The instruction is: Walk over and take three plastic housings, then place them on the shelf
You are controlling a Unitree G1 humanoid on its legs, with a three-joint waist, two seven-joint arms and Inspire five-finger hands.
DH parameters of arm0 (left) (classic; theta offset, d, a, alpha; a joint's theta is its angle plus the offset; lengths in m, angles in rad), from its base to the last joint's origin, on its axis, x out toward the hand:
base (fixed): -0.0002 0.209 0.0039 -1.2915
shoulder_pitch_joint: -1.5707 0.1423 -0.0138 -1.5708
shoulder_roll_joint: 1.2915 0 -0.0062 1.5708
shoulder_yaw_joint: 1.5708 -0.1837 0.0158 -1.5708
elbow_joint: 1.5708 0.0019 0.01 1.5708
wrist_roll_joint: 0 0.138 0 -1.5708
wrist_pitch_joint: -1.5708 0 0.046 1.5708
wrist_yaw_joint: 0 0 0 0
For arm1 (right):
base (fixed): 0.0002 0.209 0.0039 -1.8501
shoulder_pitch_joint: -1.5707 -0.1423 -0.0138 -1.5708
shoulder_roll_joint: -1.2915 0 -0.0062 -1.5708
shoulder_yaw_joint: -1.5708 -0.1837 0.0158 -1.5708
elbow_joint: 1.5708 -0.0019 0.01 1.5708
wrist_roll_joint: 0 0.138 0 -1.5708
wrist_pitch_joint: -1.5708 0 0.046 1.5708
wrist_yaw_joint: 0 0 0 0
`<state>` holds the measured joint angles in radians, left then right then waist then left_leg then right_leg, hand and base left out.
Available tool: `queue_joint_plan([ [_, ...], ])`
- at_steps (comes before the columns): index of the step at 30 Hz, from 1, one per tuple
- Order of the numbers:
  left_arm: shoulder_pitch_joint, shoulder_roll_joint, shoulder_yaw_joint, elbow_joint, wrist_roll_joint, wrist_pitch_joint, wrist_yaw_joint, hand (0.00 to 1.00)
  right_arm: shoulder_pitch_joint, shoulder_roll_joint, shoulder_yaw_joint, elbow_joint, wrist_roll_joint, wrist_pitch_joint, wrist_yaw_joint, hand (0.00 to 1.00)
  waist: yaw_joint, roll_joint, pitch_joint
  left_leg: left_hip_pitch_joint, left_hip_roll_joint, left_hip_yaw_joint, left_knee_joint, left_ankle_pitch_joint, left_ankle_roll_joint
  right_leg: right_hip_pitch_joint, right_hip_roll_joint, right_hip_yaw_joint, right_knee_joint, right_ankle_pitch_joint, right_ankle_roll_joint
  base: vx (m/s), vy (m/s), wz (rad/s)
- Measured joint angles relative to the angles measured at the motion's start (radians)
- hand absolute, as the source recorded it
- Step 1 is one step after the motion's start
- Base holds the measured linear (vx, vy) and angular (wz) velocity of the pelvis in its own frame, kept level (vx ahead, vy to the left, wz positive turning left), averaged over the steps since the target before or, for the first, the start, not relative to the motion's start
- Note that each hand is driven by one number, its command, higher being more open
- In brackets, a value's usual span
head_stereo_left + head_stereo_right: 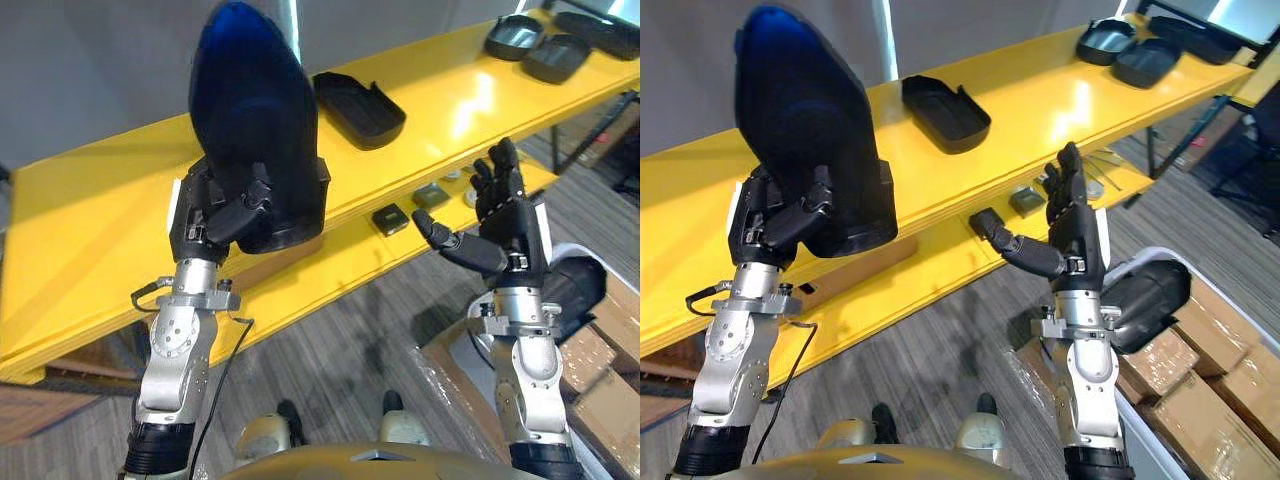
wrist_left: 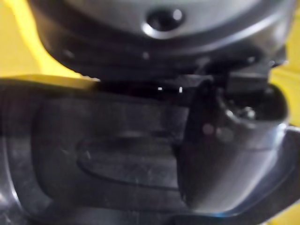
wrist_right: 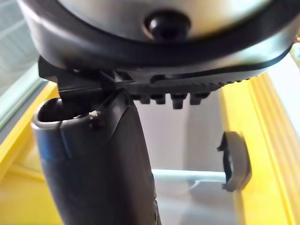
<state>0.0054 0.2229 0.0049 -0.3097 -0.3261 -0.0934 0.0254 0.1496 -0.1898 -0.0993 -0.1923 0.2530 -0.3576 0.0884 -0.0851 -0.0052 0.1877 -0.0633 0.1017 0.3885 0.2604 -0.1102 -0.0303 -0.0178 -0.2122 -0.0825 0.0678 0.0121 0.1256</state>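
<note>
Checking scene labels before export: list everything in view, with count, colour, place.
Shelf: one, yellow, two tiers, across the view.
Held housing: one, black, upright in the left hand.
Mid housing: one, black, top tier, middle.
Far housings: three it seems, black, top tier, far right end.
Low housing: one, black, lower right, by the boxes.
Small parts: several, dark and grey, lower tier.
Boxes: several, brown, lower right.
Left hand: dark, curled round the held housing.
Right hand: dark, fingers straight, holds nothing, before the lower tier.
</note>
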Motion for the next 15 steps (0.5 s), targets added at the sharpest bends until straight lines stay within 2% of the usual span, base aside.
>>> queue_joint_plan([
  [2,-0.086,0.009,-0.023,0.044,0.019,0.04,0.037,0.0,0.002,-0.001,0.018,0.0,0.0,0.027,0.015,1.0,-0.013,0.007,-0.003,-0.006,0.013,0.009,0.001,-0.002,-0.004,-0.012,0.013,0.006,-0.001,0.008,0.013,0.05,-0.041,-0.14],
  [3,-0.11,0.014,-0.027,0.061,0.021,0.046,0.045,0.0,0.001,-0.003,0.028,0.0,0.0,0.03,0.017,1.0,-0.017,0.01,-0.005,-0.012,0.014,0.011,0.004,-0.003,-0.005,-0.02,0.017,0.008,-0.001,0.009,0.012,0.03,-0.048,-0.13],
  [4,-0.187,0.03,-0.03,0.122,0.022,0.059,0.069,0.0,-0.002,-0.013,0.051,0.0,-0.002,0.041,0.03,1.0,-0.03,0.016,-0.007,-0.032,0.022,0.011,0.013,-0.003,-0.005,-0.037,0.025,0.01,-0.001,0.015,0.015,0.02,-0.037,-0.07],
  [6,-0.279,0.045,-0.029,0.207,0.02,0.084,0.114,0.0,-0.005,-0.04,0.079,0.001,-0.002,0.052,0.046,1.0,-0.036,0.021,-0.005,-0.04,0.029,0.019,0.014,-0.002,-0.005,-0.052,0.034,0.021,-0.001,0.022,0.014,0.01,-0.024,-0.15],
  [9,-0.38,0.094,-0.023,0.315,0.0,0.123,0.175,0.0,-0.014,-0.077,0.112,0.001,0.009,0.065,0.069,1.0,-0.06,0.024,-0.003,-0.052,0.03,0.02,0.012,-0.001,-0.004,-0.065,0.038,0.034,0.001,0.026,0.014,0.02,-0.006,-0.12],
  [15,-0.497,0.153,0.017,0.459,-0.114,0.177,0.25,0.0,-0.044,-0.093,0.14,0.002,0.009,0.111,0.082,1.0,-0.071,0.043,0.04,-0.052,0.024,0.021,0.012,0.002,0.002,-0.076,0.034,0.042,0.012,0.031,0.015,-0.03,0.023,-0.03],
])
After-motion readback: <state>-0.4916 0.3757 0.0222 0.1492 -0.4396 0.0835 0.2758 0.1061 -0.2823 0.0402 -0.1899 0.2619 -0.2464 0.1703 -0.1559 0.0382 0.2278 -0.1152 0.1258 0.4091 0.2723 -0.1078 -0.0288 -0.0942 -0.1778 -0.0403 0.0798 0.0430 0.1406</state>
